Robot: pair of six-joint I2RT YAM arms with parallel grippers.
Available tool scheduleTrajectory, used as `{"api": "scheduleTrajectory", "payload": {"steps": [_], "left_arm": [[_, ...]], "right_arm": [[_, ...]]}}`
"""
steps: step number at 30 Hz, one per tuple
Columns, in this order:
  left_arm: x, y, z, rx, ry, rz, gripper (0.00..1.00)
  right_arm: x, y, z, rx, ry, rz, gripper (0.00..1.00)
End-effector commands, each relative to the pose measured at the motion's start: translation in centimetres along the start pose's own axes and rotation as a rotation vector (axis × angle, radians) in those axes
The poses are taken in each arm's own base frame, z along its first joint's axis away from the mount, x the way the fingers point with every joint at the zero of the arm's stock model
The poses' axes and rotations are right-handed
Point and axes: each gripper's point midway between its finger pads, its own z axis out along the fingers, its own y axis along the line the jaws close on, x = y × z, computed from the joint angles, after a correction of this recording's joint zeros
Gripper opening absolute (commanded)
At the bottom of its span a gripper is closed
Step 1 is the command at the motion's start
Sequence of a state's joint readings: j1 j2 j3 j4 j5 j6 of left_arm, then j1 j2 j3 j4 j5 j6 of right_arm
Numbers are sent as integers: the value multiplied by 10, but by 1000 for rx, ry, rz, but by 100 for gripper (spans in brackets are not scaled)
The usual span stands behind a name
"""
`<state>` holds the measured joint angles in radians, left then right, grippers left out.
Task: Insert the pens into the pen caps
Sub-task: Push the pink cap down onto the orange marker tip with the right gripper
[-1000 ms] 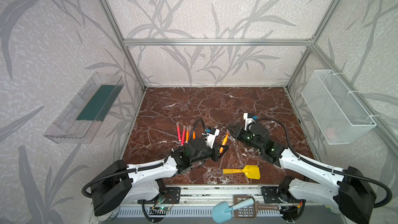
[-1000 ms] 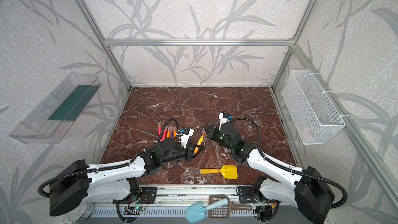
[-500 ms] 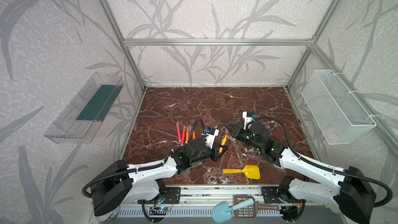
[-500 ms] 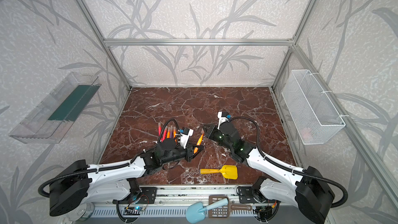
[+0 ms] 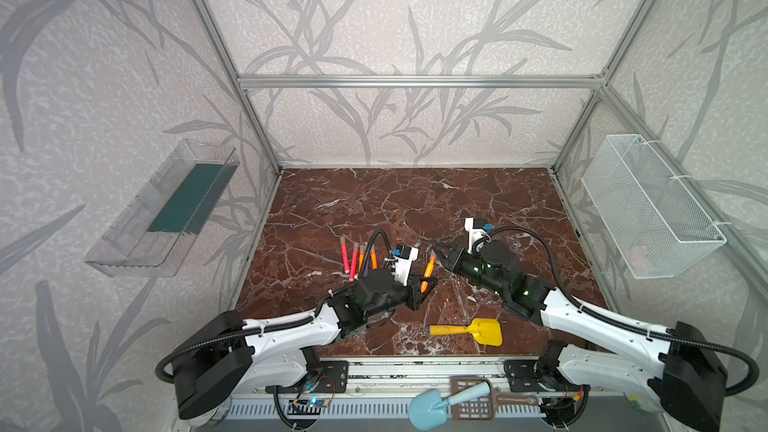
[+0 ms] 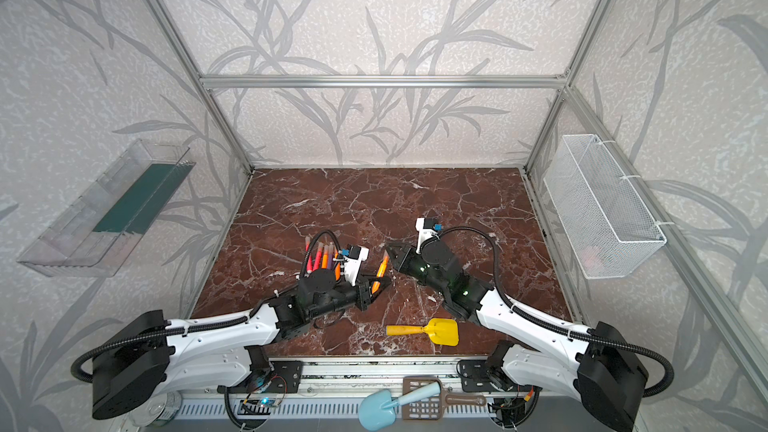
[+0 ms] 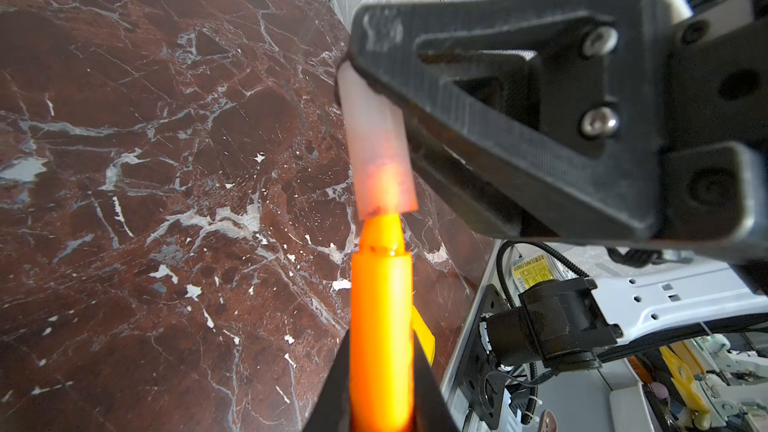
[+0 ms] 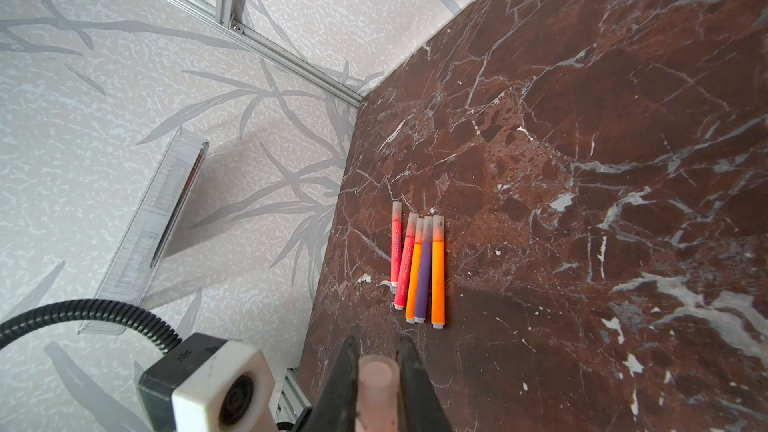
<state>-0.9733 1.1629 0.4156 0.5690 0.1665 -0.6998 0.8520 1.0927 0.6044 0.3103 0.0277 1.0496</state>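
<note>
Just toward 6 o'clock from the middle of the worktop (image 5: 415,201), an orange pen (image 7: 380,326) is held above the surface, pointing to about 1 o'clock in both top views. Its tip is just inside the mouth of a pale pen cap (image 7: 376,147); its shoulder is outside. The left claw (image 5: 426,284) is clamped on the pen, the right claw (image 5: 437,252) on the cap. Five capped pens (image 8: 417,268) lie side by side at 10 o'clock from it, a yellow shovel (image 5: 469,331) at 5 o'clock.
</note>
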Motion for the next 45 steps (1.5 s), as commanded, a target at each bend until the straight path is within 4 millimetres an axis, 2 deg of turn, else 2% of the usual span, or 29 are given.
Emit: {"api": "scheduleTrajectory", "payload": {"steps": [1, 5, 10, 17, 23, 25, 28, 32, 34, 42, 45], "left_arm": [[-13, -5, -2, 7, -54, 15, 0], [-19, -11, -1, 17, -61, 37, 0], [-27, -21, -1, 51, -77, 54, 0], [-45, -15, -10, 64, -143, 1, 0], [-48, -21, -14, 100, -151, 3, 0], [-47, -19, -15, 94, -153, 2, 0], [-45, -15, -15, 81, -151, 2, 0], [-41, -11, -13, 70, -142, 3, 0], [-40, -11, -11, 71, -138, 4, 0], [-34, -8, -7, 70, -113, 9, 0], [-31, -7, -5, 67, -103, 12, 0]], "right_arm": [[15, 6, 3, -23, 39, -10, 17], [22, 3, 9, -7, 62, -17, 17], [31, 15, 15, -35, 105, -74, 18], [37, -2, 11, -13, 90, -80, 22], [33, -9, 2, -1, 54, -77, 25], [31, -9, -1, -2, 40, -75, 28], [27, -5, -6, -20, 24, -81, 41], [21, 7, -12, -59, 10, -99, 69], [16, 15, -15, -81, -5, -104, 78], [-10, 45, -22, -120, -76, -134, 85], [-20, 46, -20, -74, -99, -144, 85]]}}
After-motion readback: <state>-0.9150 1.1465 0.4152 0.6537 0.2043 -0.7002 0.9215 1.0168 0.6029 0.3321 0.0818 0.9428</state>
